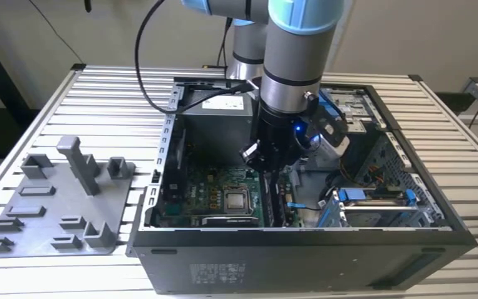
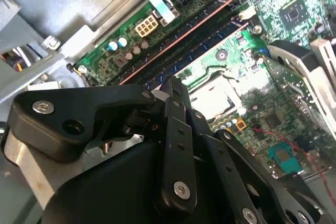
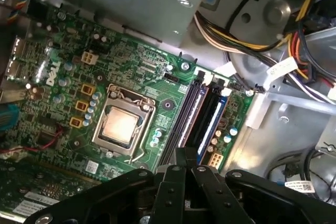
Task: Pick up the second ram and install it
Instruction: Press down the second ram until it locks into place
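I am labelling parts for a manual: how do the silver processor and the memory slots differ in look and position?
The processor is square and silver; the memory slots are long, narrow, black and blue. The processor lies in a metal frame; the slots run side by side beside it. The gripper hangs over the slots, not the processor. Both sit on the green motherboard.

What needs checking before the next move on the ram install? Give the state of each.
1. Gripper lined up over the memory slots: ok.
2. Second ram fully seated: cannot tell.
3. Slot latches closed: cannot tell.
4. Processor clear of the gripper: ok.
5. Cables off the slots: ok.
6. Case open, motherboard reachable: ok.
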`<control>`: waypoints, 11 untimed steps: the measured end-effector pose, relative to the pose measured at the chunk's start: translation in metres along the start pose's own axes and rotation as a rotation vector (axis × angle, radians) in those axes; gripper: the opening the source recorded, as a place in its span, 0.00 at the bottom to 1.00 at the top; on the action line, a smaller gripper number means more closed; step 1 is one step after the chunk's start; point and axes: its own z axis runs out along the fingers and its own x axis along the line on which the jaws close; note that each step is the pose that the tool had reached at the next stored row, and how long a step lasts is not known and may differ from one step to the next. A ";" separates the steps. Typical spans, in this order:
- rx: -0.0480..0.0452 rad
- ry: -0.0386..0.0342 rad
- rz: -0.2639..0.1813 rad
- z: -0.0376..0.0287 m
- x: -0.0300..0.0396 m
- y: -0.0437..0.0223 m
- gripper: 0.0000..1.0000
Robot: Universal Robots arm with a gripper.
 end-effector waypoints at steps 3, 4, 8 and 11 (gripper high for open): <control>-0.0009 -0.0013 -0.051 0.0001 0.0000 0.0000 0.11; -0.0013 -0.0018 -0.069 0.0002 0.0000 0.0000 0.11; -0.0028 -0.0039 -0.142 0.0004 0.0001 0.0000 0.11; -0.0037 -0.0053 -0.192 0.0007 0.0003 0.0001 0.11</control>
